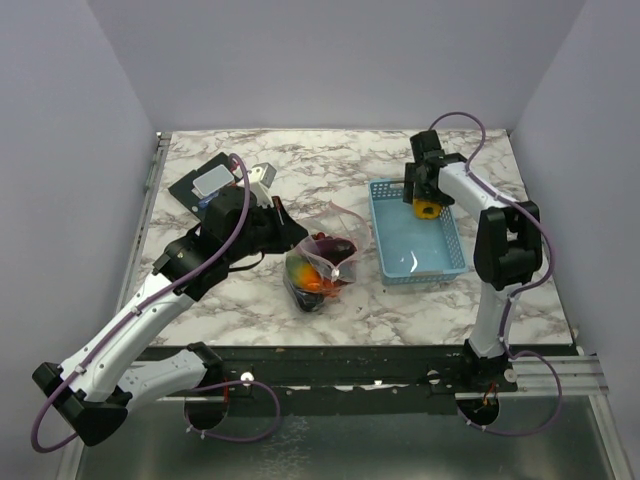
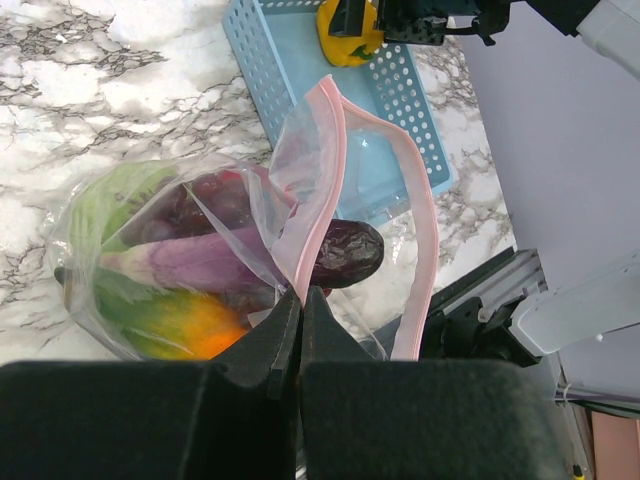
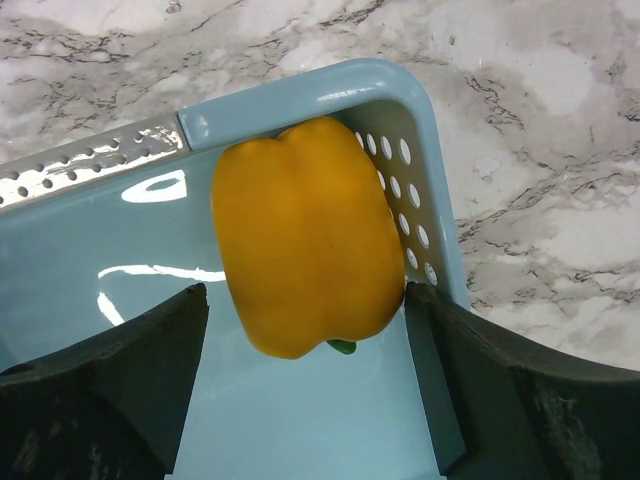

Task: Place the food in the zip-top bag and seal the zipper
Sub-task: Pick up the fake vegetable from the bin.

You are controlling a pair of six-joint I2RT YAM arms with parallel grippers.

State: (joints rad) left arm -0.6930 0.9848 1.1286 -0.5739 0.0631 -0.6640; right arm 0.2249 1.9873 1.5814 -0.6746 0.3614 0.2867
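Yellow pepper (image 3: 305, 235): light, stiff, smooth toy, wedged in a corner of the basket (image 3: 300, 85); best taken across its broad middle.
Right gripper (image 3: 305, 300): spread wide, pepper flanked, not yet squeezed.
Left gripper (image 2: 302, 305): pressed together, bag's mouth edge pinched.
Zip-top bag (image 2: 150, 250): soft, crinkly, lying beside the basket.
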